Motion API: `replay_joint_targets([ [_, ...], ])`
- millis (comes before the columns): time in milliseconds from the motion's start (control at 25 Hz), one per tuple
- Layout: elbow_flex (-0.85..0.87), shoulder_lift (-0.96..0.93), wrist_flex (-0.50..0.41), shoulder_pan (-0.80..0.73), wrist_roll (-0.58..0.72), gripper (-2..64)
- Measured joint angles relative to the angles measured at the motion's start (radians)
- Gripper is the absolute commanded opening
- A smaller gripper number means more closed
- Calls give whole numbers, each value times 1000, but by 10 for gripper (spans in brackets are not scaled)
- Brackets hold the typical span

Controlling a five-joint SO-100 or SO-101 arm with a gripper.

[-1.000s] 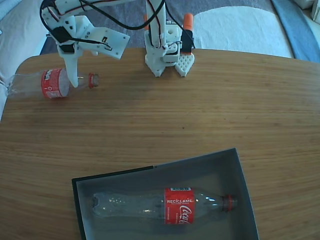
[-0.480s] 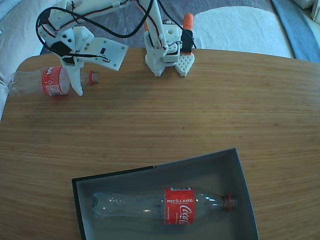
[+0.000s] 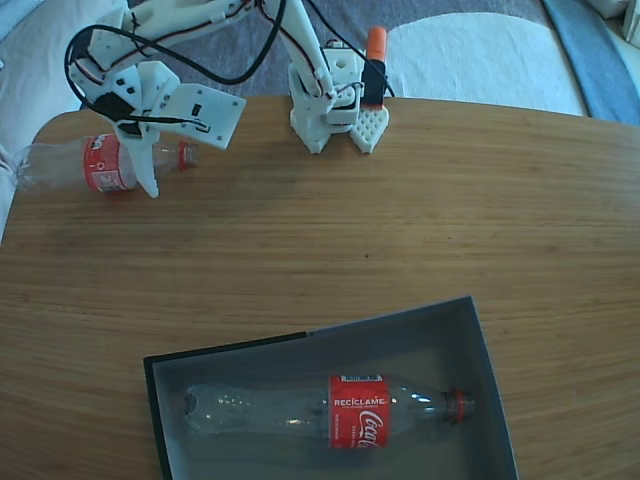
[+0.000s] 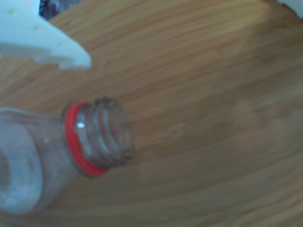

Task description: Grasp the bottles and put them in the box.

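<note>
- Bottles: two in all, both clear plastic with a red label and a red neck ring, both lying on their sides.
- First bottle [image 3: 95,164] lies at the far left of the fixed view, on the wooden table [image 3: 400,220], its base past the table's left edge and its neck pointing right.
- In the wrist view this same bottle [image 4: 52,151] shows its open threaded mouth without a cap, the red ring just behind the threads, lying on bare wood.
- One gripper [image 3: 150,172], white, hangs over the neck end of the first bottle; a long pointed finger [image 3: 148,170] crosses the bottle just right of its label.
- Only that one finger shows clearly, but the jaws stand wide open; I cannot tell whether they touch the bottle.
- In the wrist view a white part of the gripper [image 4: 42,40] sits at the upper left, apart from the bottle's mouth.
- One arm base [image 3: 335,105] stands at the table's far edge, right of the gripper.
- One box [image 3: 160,400], black outside and grey inside, sits at the near edge, well apart from the gripper.
- Second bottle [image 3: 330,408] lies inside the box along its length, neck to the right.
</note>
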State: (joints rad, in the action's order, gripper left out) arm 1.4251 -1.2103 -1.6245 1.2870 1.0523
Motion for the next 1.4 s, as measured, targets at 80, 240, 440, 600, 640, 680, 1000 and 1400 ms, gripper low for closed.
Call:
replay_joint_targets([
  [80,-11,14,0,9,40,549],
  [240,-25,41,0,9,58,549],
  [440,-26,67,0,14,100,548],
  [600,-26,71,0,28,144,548],
  [640,-26,71,0,26,156,548],
  [680,-26,71,0,23,170,548],
  [1000,-94,137,0,38,218,548],
  [1400,-202,249,0,51,218,548],
])
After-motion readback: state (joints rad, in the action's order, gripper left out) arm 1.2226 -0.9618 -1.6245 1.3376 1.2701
